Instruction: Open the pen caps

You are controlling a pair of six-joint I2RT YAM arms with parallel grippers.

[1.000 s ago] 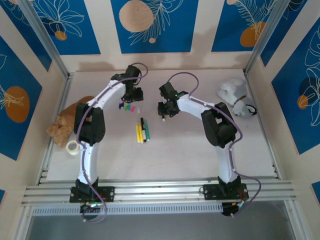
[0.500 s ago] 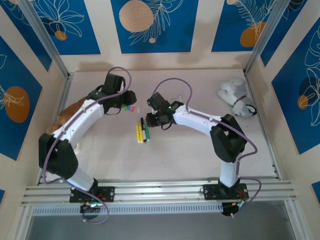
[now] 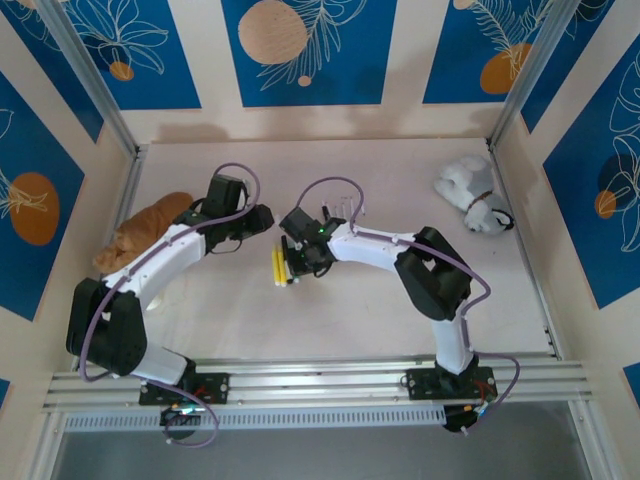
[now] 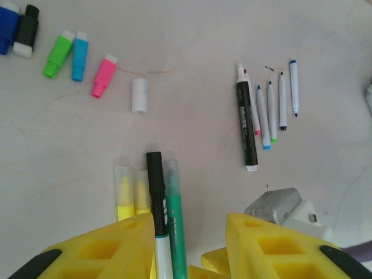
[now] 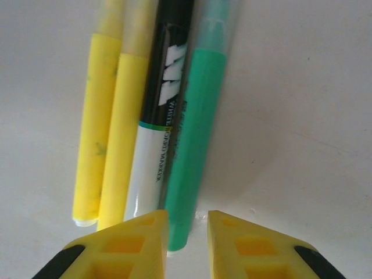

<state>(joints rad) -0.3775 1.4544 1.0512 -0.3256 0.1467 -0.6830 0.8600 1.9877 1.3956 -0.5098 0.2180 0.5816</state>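
Several loose pen caps lie in a row on the table: blue (image 4: 7, 20), black (image 4: 26, 30), green (image 4: 58, 53), light blue (image 4: 79, 47), pink (image 4: 103, 75) and white (image 4: 139, 95). Four capped pens lie side by side: two yellow (image 5: 110, 116), a black-and-white marker (image 5: 160, 116) and a green pen (image 5: 195, 128). My right gripper (image 5: 187, 218) is open with narrow jaws straddling the green pen's rear end, a gap showing on the right side. My left gripper (image 4: 190, 224) hovers open over the pens' capped ends (image 4: 154, 174). From above, the left gripper (image 3: 262, 222) and the right gripper (image 3: 297, 258) face each other across the pens (image 3: 279, 268).
Uncapped pen bodies, a black marker (image 4: 246, 125) and several thin pens (image 4: 273, 104), lie to the right. An orange plush toy (image 3: 140, 232) sits at the table's left side and a white plush toy (image 3: 470, 190) at the back right.
Both grippers have moved in over the four capped pens. The left arm swung up from the cap row, and the right gripper slid left and narrowed its jaws round the green pen's end.
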